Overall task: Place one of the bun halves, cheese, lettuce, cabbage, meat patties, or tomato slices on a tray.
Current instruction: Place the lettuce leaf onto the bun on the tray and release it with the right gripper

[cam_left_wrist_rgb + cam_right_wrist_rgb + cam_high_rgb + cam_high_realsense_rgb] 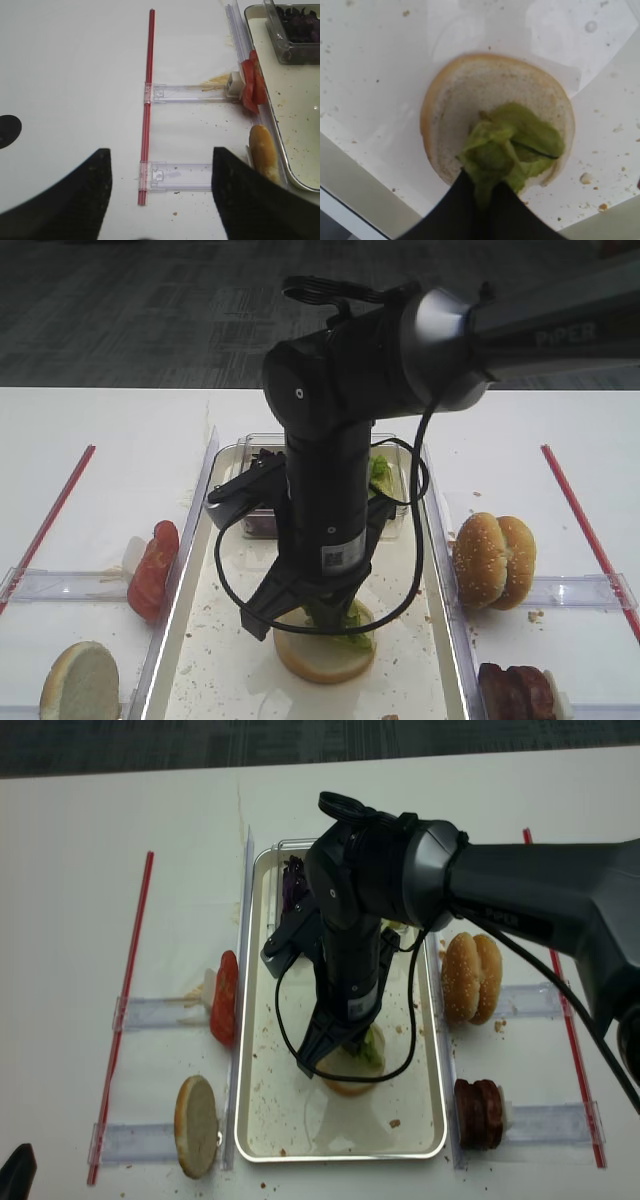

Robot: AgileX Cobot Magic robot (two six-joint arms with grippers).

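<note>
Right hand points straight down over the tray, fingers pinched tight on the lettuce, which rests on the bun half directly under it. Left hand hovers over the counter, fingers spread, empty.

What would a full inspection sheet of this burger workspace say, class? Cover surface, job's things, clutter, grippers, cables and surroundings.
Surface: white table with red strips.
Job's things: bun half cut face up on tray; lettuce on it; tomato slices, buns and meat patties beside the tray; cabbage in clear box.
Clutter: crumbs on tray floor.
Grippers: right gripper shut on lettuce; left gripper open, empty.
Cables: black cable looping off right arm.
Surroundings: grey carpet.
</note>
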